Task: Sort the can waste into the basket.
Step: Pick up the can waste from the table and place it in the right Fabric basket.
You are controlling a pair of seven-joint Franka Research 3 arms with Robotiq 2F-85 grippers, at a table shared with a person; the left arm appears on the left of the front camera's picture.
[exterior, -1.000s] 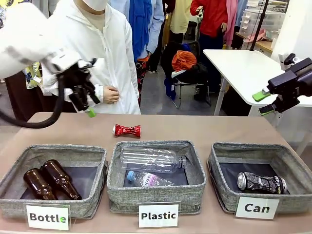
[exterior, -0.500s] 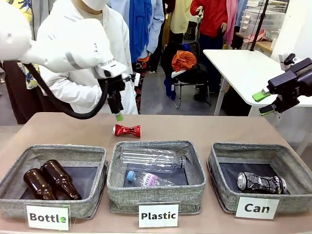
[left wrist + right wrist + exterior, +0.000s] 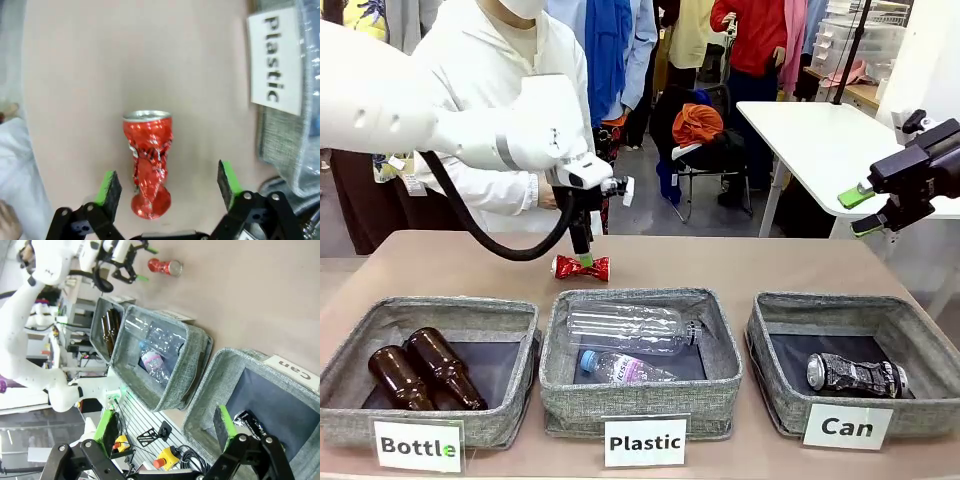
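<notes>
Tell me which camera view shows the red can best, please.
The left wrist view: the red can lies large and unobstructed, pinched middle and silver rim clear, framed by the open jaws of the left gripper. The front view shows it small, partly behind that gripper. The right wrist view shows it tiny, near the top edge.

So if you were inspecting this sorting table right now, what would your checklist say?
Surface: brown table holds three bins and one loose can.
Job's things: red can lies on the table behind the Plastic bin; dark can already lies in the Can bin.
Clutter: two brown bottles in the Bottle bin, two clear bottles in the Plastic bin.
Claws: left claw open, fingers either side of the red can, not touching; right claw open, empty, raised off to the right.
Cables: black hose loops under the left arm.
Surroundings: person in white behind the table; white desk and chair beyond.
</notes>
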